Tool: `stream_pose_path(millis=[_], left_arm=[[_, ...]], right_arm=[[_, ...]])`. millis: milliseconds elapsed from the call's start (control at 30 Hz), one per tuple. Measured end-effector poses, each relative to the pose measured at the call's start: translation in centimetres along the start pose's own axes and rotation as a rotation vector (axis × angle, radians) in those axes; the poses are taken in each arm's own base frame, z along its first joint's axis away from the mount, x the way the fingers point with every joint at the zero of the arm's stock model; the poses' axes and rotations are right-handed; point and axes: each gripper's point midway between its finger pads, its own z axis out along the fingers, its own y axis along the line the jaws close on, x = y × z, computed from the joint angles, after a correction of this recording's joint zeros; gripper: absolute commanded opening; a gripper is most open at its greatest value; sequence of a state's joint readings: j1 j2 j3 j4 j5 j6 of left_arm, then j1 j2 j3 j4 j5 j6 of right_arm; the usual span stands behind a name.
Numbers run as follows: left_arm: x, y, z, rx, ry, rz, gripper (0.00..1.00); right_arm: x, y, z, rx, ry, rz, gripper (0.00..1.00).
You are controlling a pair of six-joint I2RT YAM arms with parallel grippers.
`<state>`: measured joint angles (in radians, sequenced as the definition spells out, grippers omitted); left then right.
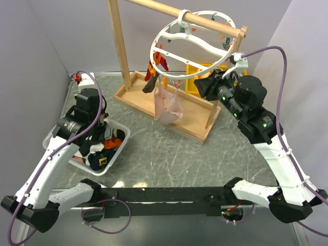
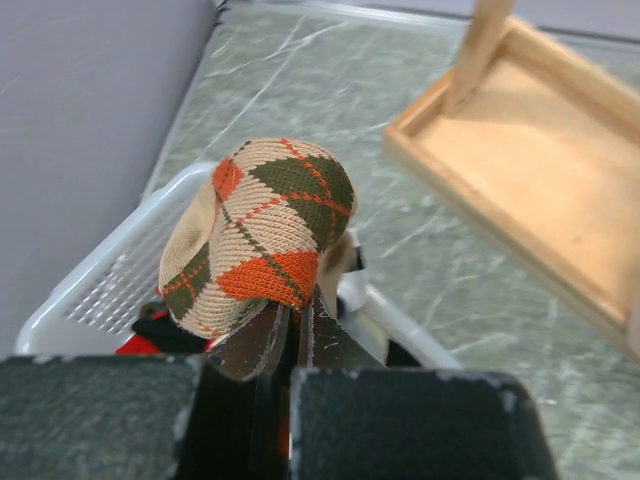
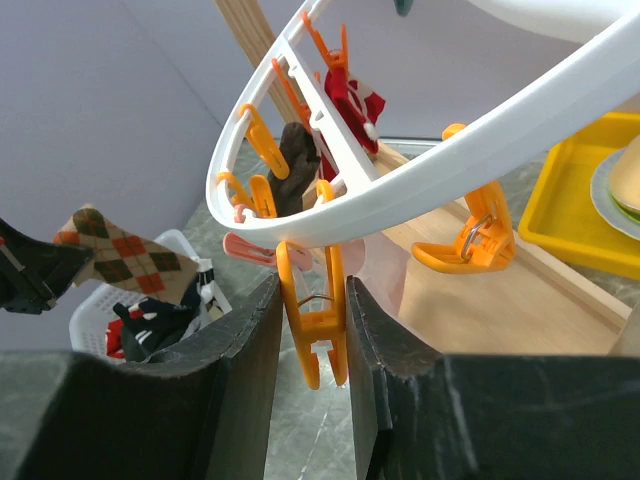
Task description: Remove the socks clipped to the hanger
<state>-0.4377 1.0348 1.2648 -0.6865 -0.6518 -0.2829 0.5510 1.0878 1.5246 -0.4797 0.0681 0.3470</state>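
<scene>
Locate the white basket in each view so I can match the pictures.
Top external: basket at lower left, left of the wooden rack.
Left wrist: lower left, under the argyle sock.
Right wrist: lower left, beyond the hanger.
Shared landmark: the wooden rack, seen in all three.

Marbled table (image 1: 169, 154) — white basket (image 1: 123, 144), wooden rack (image 1: 134, 96)

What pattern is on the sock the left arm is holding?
The sock is argyle: beige, olive and orange diamonds. Clearest in the left wrist view.
</scene>
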Motion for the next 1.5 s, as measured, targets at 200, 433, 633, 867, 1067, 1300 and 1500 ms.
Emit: stream_pose_path(millis=[200,433,633,867,1067,1300,1500], left_arm=[[1.8,2.0,0.0,-0.081,0.038,0.036,0.01],[2.1,4.3,-0.6,-0.18,0.015,0.047,0.01],[4.7,5.8,0.0,-0.26,0.019,0.072,0.06],[11.3,6.3,2.9,-0.299,0.116,0.117,0.06],[13.7,7.1,6.1,-0.324,0.21,-0.011,0.07],[14.2,11.1,7.0,-0.407,0.216,-0.24,0.71],[11.1,11.0,5.5,-0.345,0.096,-0.346,0.99]], right_arm=[[0.4,-0.6,0.0,0.018,0.006,0.0,0.36],[0.4,-0.8,0.0,0.02,0.003,0.004,0.36],[0.4,-0.8,0.0,0.019,0.002,0.005,0.36],[0.3,-0.7,-0.1,0.014,0.0,0.013,0.37],[-0.2,-0.5,-0.9,0.005,-0.021,0.025,0.37],[-0.3,-0.4,-1.4,-0.01,-0.04,0.039,0.37],[0.0,-0.5,-1.2,-0.012,-0.037,0.043,0.37]])
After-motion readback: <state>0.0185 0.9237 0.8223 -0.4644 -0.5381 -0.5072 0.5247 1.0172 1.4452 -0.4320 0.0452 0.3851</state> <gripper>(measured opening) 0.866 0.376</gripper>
